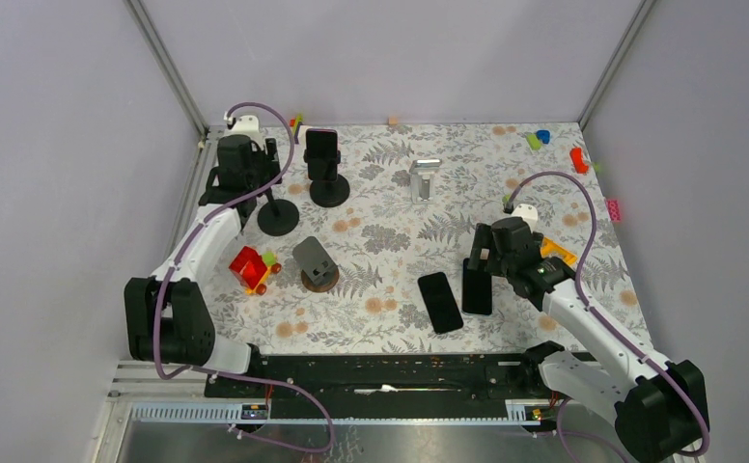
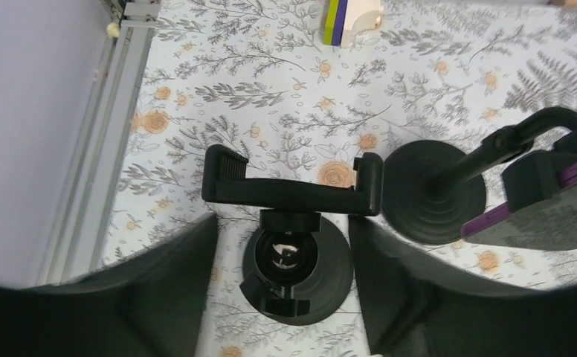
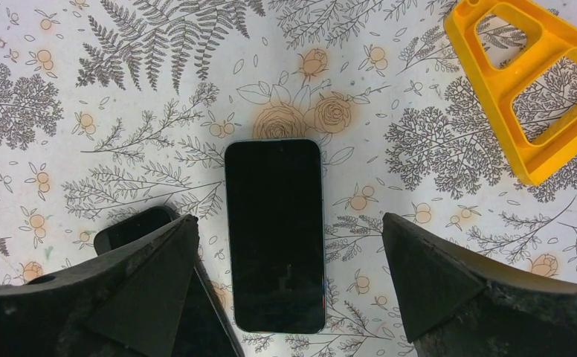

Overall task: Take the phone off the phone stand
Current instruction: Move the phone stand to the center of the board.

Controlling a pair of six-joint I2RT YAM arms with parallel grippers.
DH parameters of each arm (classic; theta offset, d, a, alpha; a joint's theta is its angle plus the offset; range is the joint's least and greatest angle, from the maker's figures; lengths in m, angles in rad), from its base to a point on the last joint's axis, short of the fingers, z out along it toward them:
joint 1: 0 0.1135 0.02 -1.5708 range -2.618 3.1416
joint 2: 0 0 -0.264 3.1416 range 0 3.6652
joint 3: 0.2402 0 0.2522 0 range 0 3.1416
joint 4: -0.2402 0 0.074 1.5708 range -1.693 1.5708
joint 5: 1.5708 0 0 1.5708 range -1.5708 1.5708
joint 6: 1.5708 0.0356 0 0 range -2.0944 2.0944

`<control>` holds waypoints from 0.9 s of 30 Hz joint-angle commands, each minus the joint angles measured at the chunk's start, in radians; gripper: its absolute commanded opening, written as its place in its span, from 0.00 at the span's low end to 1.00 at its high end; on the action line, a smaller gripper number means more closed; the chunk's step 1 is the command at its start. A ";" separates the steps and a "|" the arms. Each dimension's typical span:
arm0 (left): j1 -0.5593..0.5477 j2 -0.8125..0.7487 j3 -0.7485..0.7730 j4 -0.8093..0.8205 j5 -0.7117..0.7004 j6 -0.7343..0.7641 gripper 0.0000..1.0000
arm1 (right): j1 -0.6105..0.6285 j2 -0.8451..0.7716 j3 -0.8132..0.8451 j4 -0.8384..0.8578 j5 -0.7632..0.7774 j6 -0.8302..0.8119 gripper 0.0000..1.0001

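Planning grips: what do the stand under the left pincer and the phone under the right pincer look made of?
Stand: seemingly matte black plastic, dull moulded clamp. Phone: glossy black glass face, smooth and faintly reflective; thin rim unclear.

Robot lab cell: plain walls (image 1: 390,48), aluminium frame (image 1: 166,63).

A phone (image 1: 322,147) sits in the far stand (image 1: 329,190), with an empty stand (image 1: 277,216) left of it.

A red toy (image 1: 251,268) lies left of centre in the top view, a red block (image 1: 579,159) upper right, a yellow frame (image 1: 562,254) right of centre.
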 commanded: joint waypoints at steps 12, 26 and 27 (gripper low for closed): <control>0.003 -0.247 -0.040 0.038 -0.038 -0.082 0.95 | 0.006 -0.001 -0.004 -0.002 -0.009 0.048 1.00; -0.051 -0.370 0.048 -0.006 0.126 -0.179 0.99 | 0.005 -0.003 -0.011 -0.002 -0.017 0.039 0.99; -0.082 -0.350 0.062 -0.014 0.103 -0.156 0.99 | 0.005 -0.005 -0.012 -0.002 -0.018 0.041 1.00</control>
